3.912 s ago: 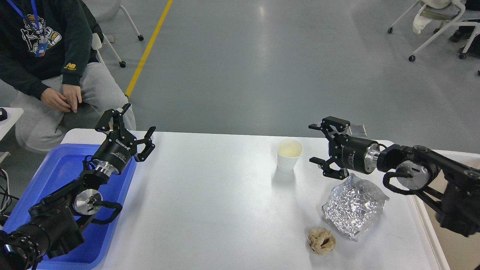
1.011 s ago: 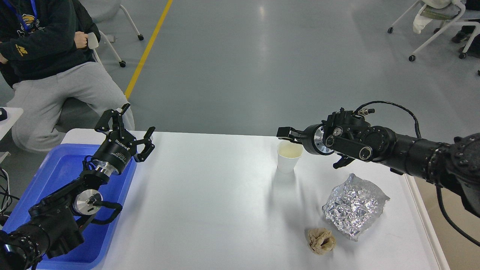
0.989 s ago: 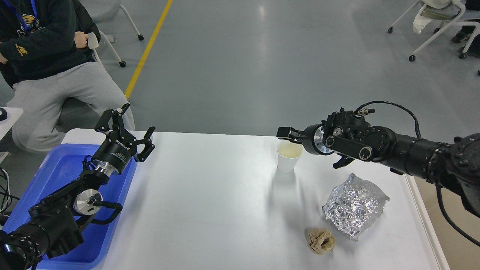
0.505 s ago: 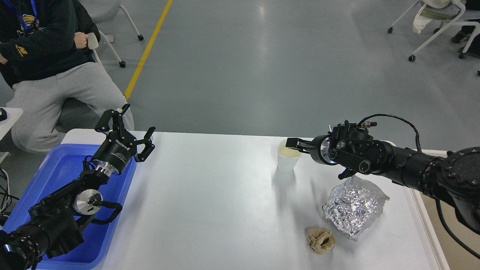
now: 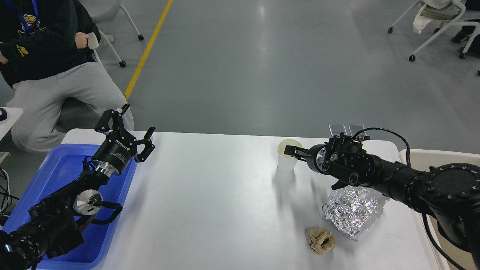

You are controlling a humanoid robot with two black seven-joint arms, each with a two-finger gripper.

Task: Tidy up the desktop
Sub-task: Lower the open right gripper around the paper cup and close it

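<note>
From the head view, the white counter (image 5: 210,202) is filling the lower part of the picture, its far edge running across the middle. A blue tray (image 5: 62,172) is sitting at its left edge. The left gripper (image 5: 129,129) is hovering over the far left corner, above the tray's far end, with its jaws standing wide apart and gripping nothing. Near the far edge, toward the right, a paper cup (image 5: 287,159) is standing upright. The right gripper (image 5: 290,150) is reaching in from the right edge, with its tip at the cup's rim; I cannot tell how its jaws are standing. Crumpled foil (image 5: 354,212) is lying near the right edge, partly under the right arm. A brown paper wad (image 5: 321,241) is lying just beside the foil, toward the near edge.
</note>
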